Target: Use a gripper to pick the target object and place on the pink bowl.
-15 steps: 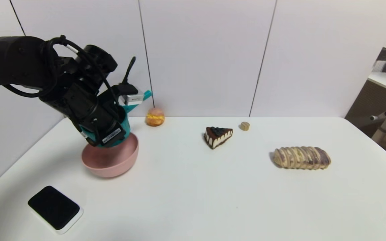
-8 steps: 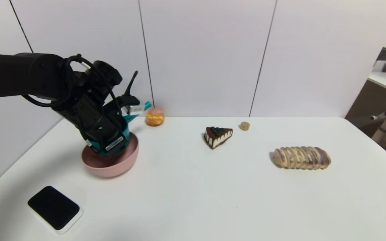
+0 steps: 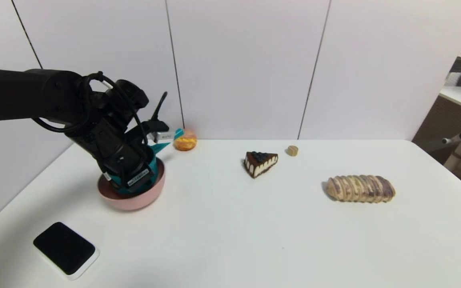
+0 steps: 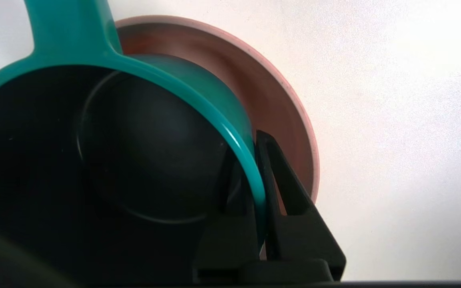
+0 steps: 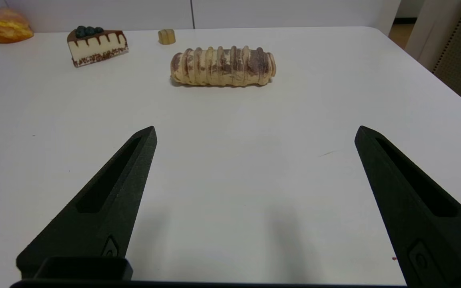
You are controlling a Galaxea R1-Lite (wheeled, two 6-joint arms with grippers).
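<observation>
In the pink bowl (image 3: 132, 203), teal saucepan (image 4: 230, 132) tilted, handle pointing far and right; left jaws (image 4: 260, 172) pinching its wall, right jaws (image 5: 255, 134) spread above bench (image 3: 254, 232).

Wall panels (image 3: 246, 68), white, dark seams (three visible); tabletop (image 3: 230, 232), white; side table (image 3: 460, 100), white-topped, at right.

Bright, even light; soft shadows, pale glare by the bowl (image 4: 286, 86)

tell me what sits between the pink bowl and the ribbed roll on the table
In the head view, the chocolate-topped cake slice lies between the pink bowl and the ribbed roll, farther back than a straight line joining them.
</observation>
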